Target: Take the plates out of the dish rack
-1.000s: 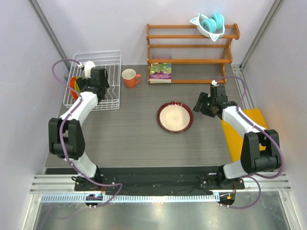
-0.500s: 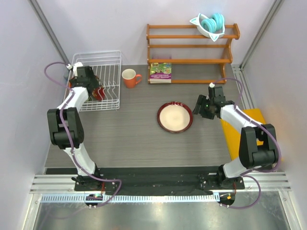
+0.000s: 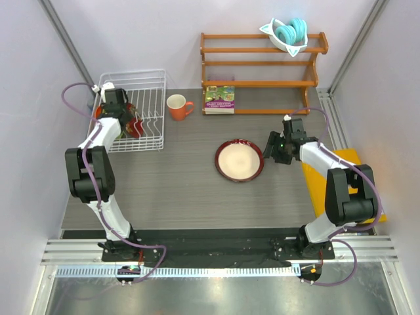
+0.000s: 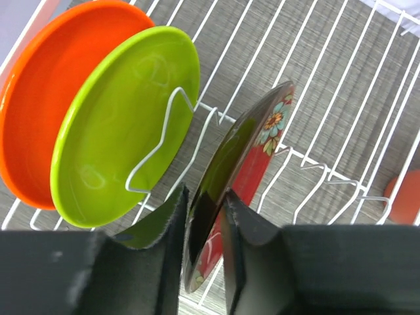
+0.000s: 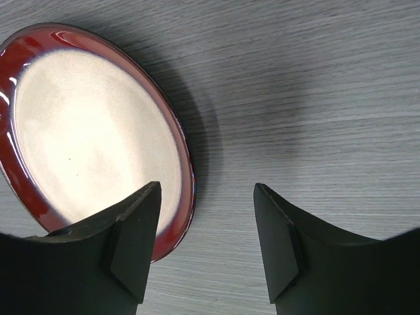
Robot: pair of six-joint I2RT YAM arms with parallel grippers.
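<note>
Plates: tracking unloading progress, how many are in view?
4. In the dish rack: orange plate, lime green plate, red floral plate in the left gripper. On the table: red-rimmed cream plate. None seems hidden.

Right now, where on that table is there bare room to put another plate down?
Widest bare patch: the table between the dish rack, orange mug and the cream-centred plate. The near strip before that plate is free too. Crowded: the rack, where the left gripper pinches a flowered plate, and beside the right gripper.

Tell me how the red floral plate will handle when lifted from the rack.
Red floral plate looks glossy, so probably slippery. Its glazed look suggests rigid, breakable ceramic. On edge between dish rack wires, it may snag coming out.
</note>
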